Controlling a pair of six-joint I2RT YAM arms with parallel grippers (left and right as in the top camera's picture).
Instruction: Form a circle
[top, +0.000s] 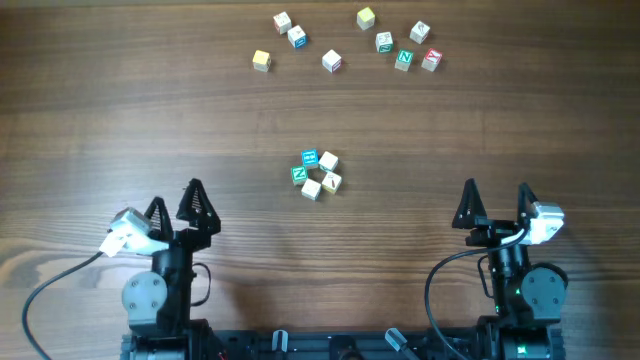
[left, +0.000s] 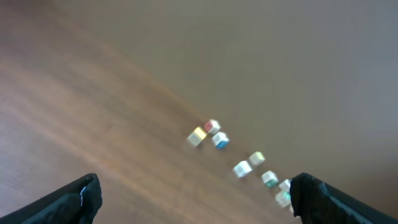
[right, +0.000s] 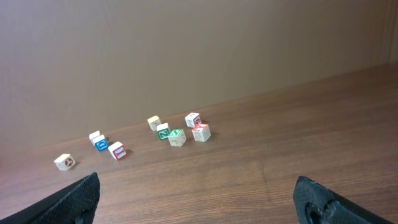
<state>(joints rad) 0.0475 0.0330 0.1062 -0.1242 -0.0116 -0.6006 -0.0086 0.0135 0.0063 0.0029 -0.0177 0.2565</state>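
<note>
We see the circle (top: 317, 173) lying roughly in the middle of the wooden tabletop (top: 110, 110), about midway between its left and right edges. It is five small letter cubes packed into a tight ring, each touching or just beside its neighbours. A blue-faced cube (top: 309, 158) and a white cube (top: 328, 161) sit on the ring's far side, a green-faced cube (top: 299, 174) on its left, and two cream cubes close it on the near side. Well apart from it, along the far edge, we count nine loose cubes (top: 384, 41) scattered in a ragged band, with a yellow cube (top: 261, 60) at the band's left end and a red-marked cube (top: 431, 59) at its right end. The left gripper (top: 176, 197) hangs by the near edge towards the near-left corner, its jaws spread wide with nothing between them. The right gripper (top: 497, 188) hangs towards the near-right corner, likewise spread wide and holding nothing. Both are well apart from the ring, one to either side of it. From the right wrist we see its dark fingers (right: 71, 199) low at both sides, with bare wood between them and the loose cubes beyond. The left wrist view is blurred, and we cannot read any cube's letter there.
</note>
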